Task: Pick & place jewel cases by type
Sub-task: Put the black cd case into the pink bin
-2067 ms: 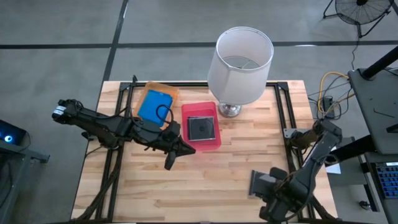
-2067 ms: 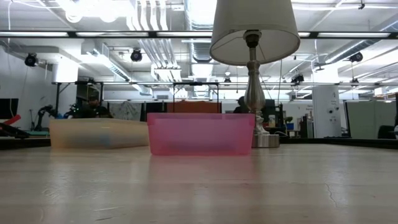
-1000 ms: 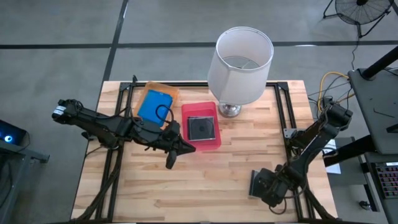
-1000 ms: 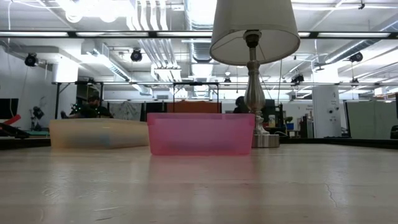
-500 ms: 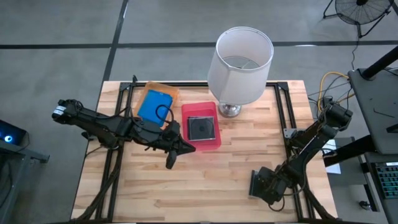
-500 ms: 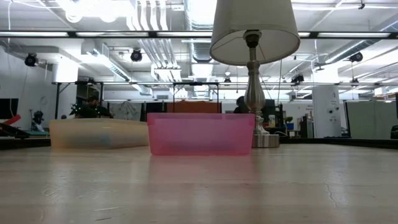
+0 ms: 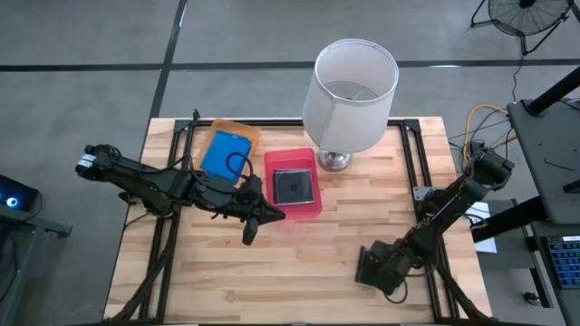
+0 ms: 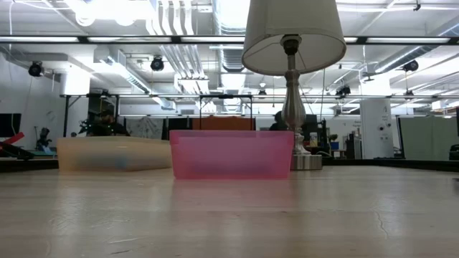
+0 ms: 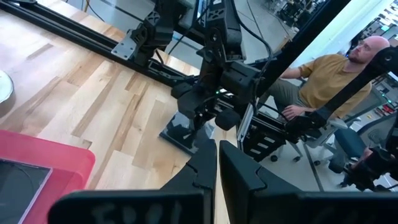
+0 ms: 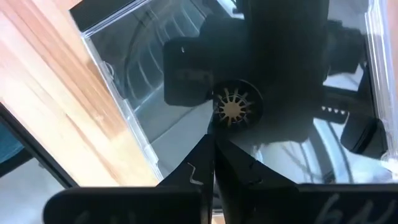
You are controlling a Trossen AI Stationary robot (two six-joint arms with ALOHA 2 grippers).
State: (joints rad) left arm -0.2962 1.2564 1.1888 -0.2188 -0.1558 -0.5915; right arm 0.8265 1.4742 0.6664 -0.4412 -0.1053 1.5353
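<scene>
A dark grey, clear-lidded jewel case [image 7: 368, 265] lies on the table near its right front; the right wrist view shows its centre hub [image 10: 235, 109]. My right gripper [image 7: 390, 273] is shut and points steeply down onto it. My left gripper [image 7: 248, 234] is shut and hovers above the table's middle, just in front of the pink tray [image 7: 312, 210]. A second dark jewel case [image 7: 294, 186] lies flat in the pink tray. A blue jewel case [image 7: 226, 155] lies in the orange tray [image 7: 243, 129]. My right gripper's shut fingertips [image 10: 210, 140] come from above, pointing steeply down, onto the clear top face of the case [image 10: 180, 134], close to its centre hub. The case lies flat on the wood. Nothing is between the fingers.
A lamp with a white shade [image 7: 353, 83] stands on its metal base [image 7: 334, 160] at the far middle, right of the pink tray. Black rails [image 7: 419, 172] run along the table's sides. A seated person [image 9: 323, 74] shows beyond the table's right side. Bare wood lies in the middle front.
My right gripper has sunk and gone a little toward the table's left, staying shut. The dark jewel case under it has slid a short way toward the left along the table, still flat.
</scene>
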